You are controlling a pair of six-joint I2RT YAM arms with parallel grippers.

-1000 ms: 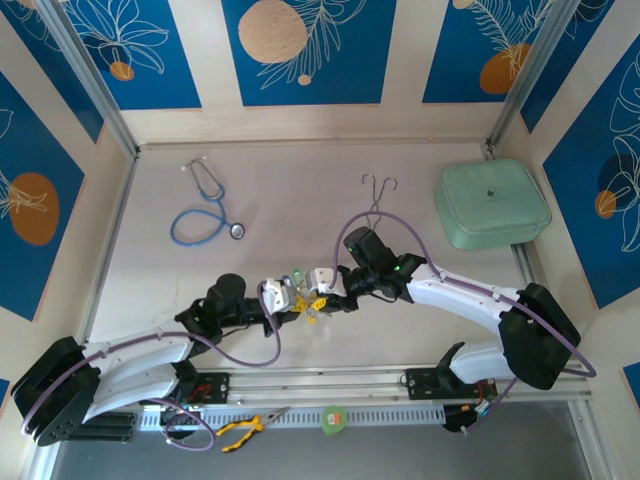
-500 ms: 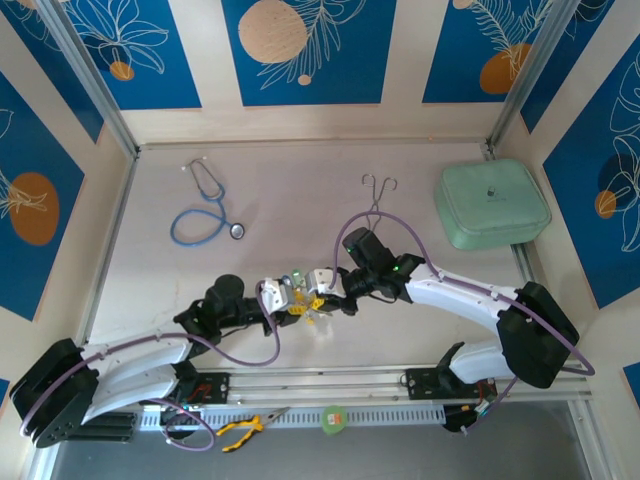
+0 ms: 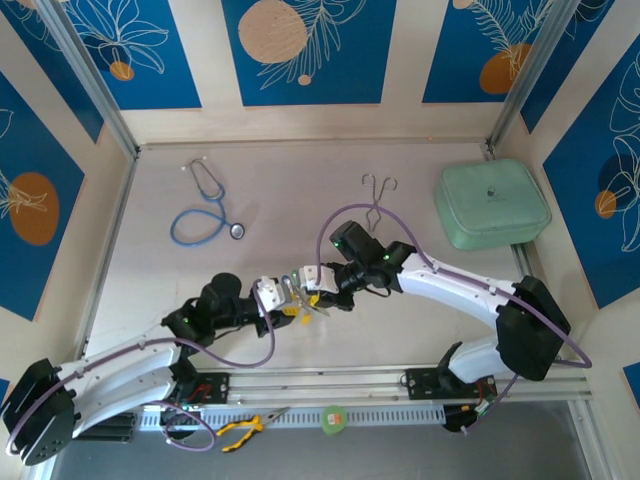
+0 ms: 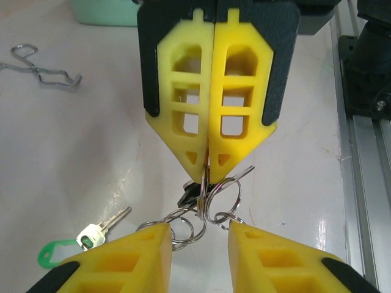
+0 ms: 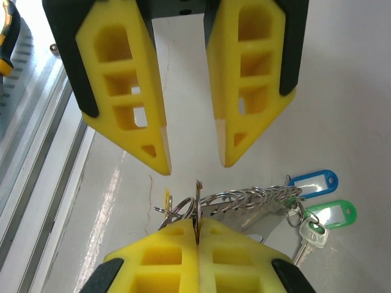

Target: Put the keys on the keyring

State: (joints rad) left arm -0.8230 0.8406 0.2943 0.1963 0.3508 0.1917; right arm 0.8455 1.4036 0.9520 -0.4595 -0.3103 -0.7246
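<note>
In the right wrist view my right gripper (image 5: 197,224) is shut on a thin split ring of the keyring (image 5: 250,198), a string of linked silver rings. A blue tag (image 5: 311,182), a green tag (image 5: 333,213) and a silver key (image 5: 310,237) hang from it above the table. My left gripper (image 5: 195,163) faces it, open, its tips just short of the ring. From the left wrist, my left gripper (image 4: 200,231) stands open below the shut right gripper (image 4: 208,174), where rings (image 4: 214,198) hang beside a black key head (image 4: 188,196). From above, both grippers (image 3: 283,293) (image 3: 316,284) meet at mid-table.
A blue stethoscope (image 3: 205,210) lies at the back left, thin metal forceps (image 3: 378,195) at the back middle, and a mint-green case (image 3: 492,203) at the back right. Yellow-handled pliers (image 3: 245,428) rest by the rail (image 3: 400,385) along the near edge.
The right gripper has closed on the ring cluster. The left arm has drawn back to the left, and the two grippers stay tip to tip.
</note>
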